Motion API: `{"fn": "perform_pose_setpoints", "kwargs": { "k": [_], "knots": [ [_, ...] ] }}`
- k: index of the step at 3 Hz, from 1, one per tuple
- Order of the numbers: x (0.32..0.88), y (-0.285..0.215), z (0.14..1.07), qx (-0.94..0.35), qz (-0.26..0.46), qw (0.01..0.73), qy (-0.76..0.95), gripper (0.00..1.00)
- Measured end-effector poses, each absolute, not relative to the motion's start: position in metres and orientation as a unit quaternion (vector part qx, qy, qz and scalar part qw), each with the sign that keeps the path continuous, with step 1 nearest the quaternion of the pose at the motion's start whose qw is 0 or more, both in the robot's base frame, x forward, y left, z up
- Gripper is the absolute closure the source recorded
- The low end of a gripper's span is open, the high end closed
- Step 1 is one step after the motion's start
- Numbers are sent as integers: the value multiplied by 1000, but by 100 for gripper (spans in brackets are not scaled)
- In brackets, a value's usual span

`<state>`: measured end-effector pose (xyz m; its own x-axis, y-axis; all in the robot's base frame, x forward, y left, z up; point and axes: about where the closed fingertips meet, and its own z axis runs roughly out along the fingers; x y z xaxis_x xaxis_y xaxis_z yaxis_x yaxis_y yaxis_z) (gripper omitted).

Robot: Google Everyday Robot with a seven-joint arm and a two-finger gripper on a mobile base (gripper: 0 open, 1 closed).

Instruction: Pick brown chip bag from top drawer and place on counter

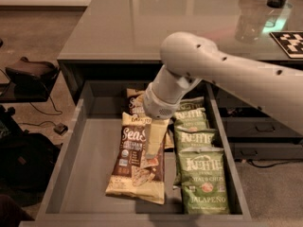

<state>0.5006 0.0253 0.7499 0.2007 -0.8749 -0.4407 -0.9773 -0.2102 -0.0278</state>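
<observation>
Camera view:

- The tool (152, 141) hangs from the pale arm (222, 74) inside the top drawer (90, 169), right over the upper half of the nearer brown chip bag (130, 169). We cannot tell how far it is open, or whether it has hold of anything.
- This bag lies flat and face up on the drawer floor. A second brown bag (135, 100) sits just behind it, and the green Kettle bags (203, 181) run along its right side.
- We judge the main risk to be a poor grip. The bag is puffy and slick, so a pinch on its flat face could slide off or crush the chips.
- The green bags lie so close on the right that the tool could catch one or drag it along.
- The bag behind sits very near the top edge, so we expect a lift might disturb it.
- A bag carried upward could also snag on the edge of the tabletop (142, 27), which overhangs the back of the drawer.
- The bag's long axis runs front to back along the drawer. Its cream top band points toward the back, and its bottom end leans slightly left at the front.
</observation>
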Motion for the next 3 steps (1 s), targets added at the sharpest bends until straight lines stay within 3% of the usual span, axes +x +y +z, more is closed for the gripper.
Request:
{"fn": "perform_pose_setpoints", "kwargs": {
  "k": [3],
  "knots": [
    [526,66,662,-749,140,124,636,0]
  ]
}}
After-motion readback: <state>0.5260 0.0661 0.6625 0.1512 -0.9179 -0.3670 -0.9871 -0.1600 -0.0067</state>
